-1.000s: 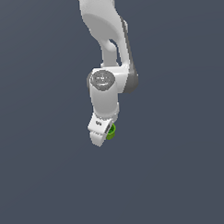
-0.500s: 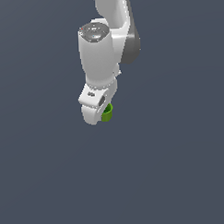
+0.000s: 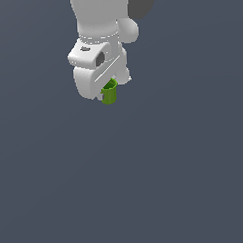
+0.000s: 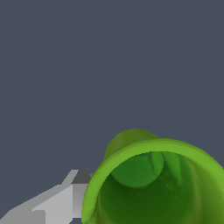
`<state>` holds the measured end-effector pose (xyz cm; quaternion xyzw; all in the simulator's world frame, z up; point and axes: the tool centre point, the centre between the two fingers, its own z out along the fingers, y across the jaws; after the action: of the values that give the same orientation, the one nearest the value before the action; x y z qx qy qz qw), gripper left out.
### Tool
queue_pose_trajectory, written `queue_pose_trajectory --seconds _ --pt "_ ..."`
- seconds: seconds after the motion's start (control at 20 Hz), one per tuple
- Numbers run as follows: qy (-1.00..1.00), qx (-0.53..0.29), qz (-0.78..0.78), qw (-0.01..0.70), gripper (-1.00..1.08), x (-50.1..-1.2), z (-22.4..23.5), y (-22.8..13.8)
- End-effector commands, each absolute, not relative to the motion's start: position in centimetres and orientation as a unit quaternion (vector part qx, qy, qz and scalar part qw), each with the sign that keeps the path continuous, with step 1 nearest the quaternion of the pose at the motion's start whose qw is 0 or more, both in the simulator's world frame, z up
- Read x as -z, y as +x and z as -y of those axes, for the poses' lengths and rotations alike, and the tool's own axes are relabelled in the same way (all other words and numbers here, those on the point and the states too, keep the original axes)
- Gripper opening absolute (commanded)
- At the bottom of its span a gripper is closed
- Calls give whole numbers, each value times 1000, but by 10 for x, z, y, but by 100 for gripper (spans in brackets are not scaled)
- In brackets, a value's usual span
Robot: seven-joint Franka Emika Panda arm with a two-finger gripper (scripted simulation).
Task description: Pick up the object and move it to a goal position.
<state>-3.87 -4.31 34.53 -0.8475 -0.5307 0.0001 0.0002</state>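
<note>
The object is a small bright green cup [image 3: 109, 92], held up in the air under the white robot hand. My gripper [image 3: 107, 90] is shut on it, and the white fingers hide only a small part of it near the rim. In the wrist view the cup [image 4: 162, 183] fills the near corner, its rim and darker hollow inside turned toward the camera. One grey-white finger [image 4: 57, 203] shows beside the rim. The other finger is hidden.
The white arm [image 3: 102, 24] comes down from the upper edge of the exterior view. Plain dark grey ground lies all around, with no other objects and no goal marker in sight.
The arm has risen in the exterior view and drifted toward its left, carrying the green cup along. The hand looks larger and closer to the camera now.
</note>
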Motion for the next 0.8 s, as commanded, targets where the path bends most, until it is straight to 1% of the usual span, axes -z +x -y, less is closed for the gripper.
queue_pose_trajectory --seconds 0.0,0.35,0.75 --pt "-847 0 531 0 -100 -375 46 -47" --pt "-848 0 531 0 -100 -440 53 -62" --pt "-848 0 530 0 -100 -482 58 -70"
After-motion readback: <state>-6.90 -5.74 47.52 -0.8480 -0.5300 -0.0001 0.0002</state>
